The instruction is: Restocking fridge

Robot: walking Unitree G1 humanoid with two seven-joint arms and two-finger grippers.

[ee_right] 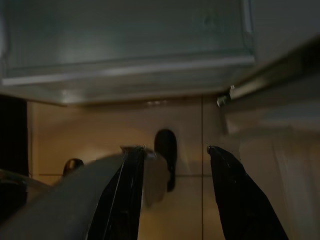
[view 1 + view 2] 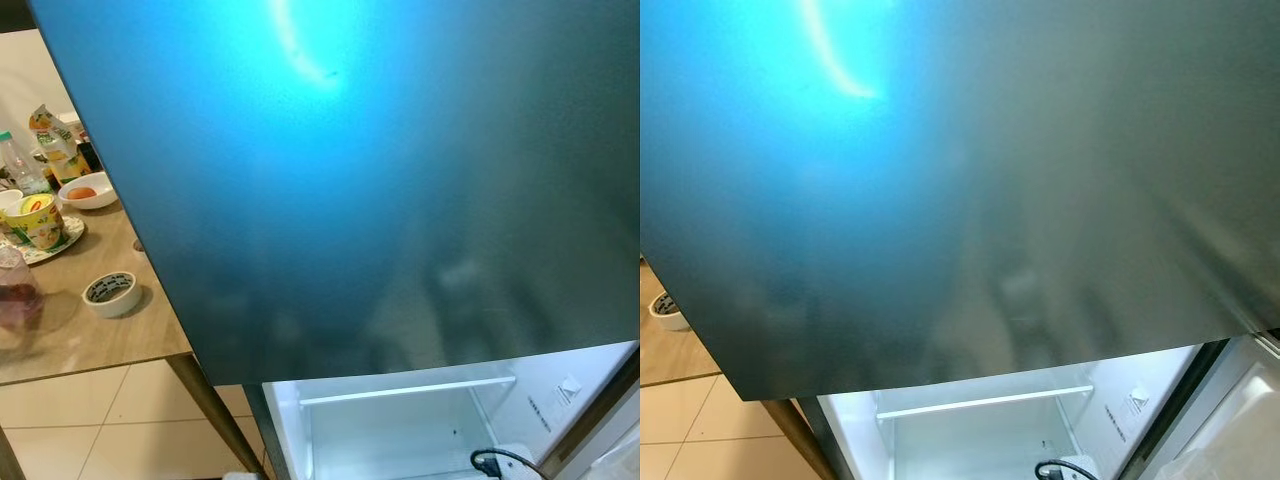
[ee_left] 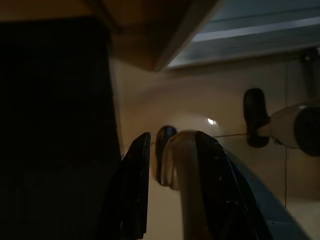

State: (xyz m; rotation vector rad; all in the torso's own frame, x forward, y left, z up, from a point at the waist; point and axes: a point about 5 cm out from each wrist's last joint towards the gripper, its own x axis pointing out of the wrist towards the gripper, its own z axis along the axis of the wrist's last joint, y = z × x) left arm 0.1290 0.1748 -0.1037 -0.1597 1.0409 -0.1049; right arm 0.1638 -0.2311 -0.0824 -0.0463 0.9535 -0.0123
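The head views are largely taken up by the blue-grey upper door of the fridge [image 2: 380,190], shut and close to the camera, while the white lower compartment [image 2: 400,430] beneath it is seen open and lit, with a shelf rail across it. To the robot's left a wooden table [image 2: 90,330] is seen, on which a roll of tape [image 2: 110,293], a white bowl [image 2: 88,190], a yellow cup [image 2: 38,218] and a plastic bottle [image 2: 20,165] are set. The left gripper [image 3: 170,185] and the right gripper [image 1: 172,195] are both held low over the tiled floor [image 1: 190,125], each with its fingers apart and nothing between them.
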